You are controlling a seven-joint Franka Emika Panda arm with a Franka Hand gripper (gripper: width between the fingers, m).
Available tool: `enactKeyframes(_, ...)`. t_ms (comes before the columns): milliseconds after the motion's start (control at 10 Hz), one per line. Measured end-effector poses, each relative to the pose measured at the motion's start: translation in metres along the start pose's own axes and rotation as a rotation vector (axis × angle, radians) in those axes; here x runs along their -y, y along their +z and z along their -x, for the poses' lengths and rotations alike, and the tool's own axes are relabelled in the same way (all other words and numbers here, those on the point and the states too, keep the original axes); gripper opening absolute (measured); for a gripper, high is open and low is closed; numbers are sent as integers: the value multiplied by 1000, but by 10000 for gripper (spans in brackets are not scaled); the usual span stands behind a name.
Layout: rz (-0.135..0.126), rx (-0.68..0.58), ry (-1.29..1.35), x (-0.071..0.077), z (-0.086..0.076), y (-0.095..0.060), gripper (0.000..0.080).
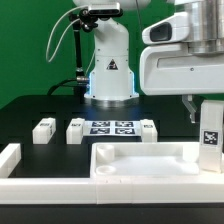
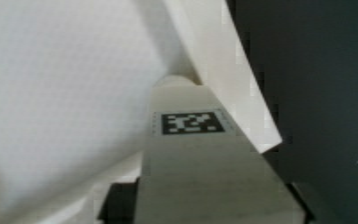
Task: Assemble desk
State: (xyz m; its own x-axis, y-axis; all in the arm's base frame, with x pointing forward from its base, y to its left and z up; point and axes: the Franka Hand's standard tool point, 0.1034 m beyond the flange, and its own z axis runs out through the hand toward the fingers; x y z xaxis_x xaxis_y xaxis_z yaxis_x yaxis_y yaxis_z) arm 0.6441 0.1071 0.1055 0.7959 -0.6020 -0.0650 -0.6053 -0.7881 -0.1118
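The white tabletop tray (image 1: 140, 165) lies flat at the front of the black table. It fills the pale area of the wrist view (image 2: 69, 100). My gripper (image 1: 204, 108) is shut on a white square leg (image 1: 209, 138) and holds it upright at the tray's corner on the exterior view's right. In the wrist view the leg (image 2: 202, 160) runs away from my gripper (image 2: 211, 205), its tag facing the camera, and its far end lies against the tray's rim. Three more legs lie behind the tray (image 1: 43, 130) (image 1: 75, 130) (image 1: 150, 130).
The marker board (image 1: 112, 128) lies between the loose legs, in front of the arm's base (image 1: 110, 80). Low white rails (image 1: 10, 158) border the table at the exterior view's left and along the front.
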Motion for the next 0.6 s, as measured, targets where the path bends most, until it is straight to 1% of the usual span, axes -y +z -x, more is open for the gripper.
enactKeyframes(100,-4,7,178,0,1,1,295)
enactKeyframes(300,-37,24,455,-2,-1,1,295)
enactKeyframes(500,-36,27,557,-1,0,2,295)
enactKeyframes(600,-35,26,524,-1,0,3,405)
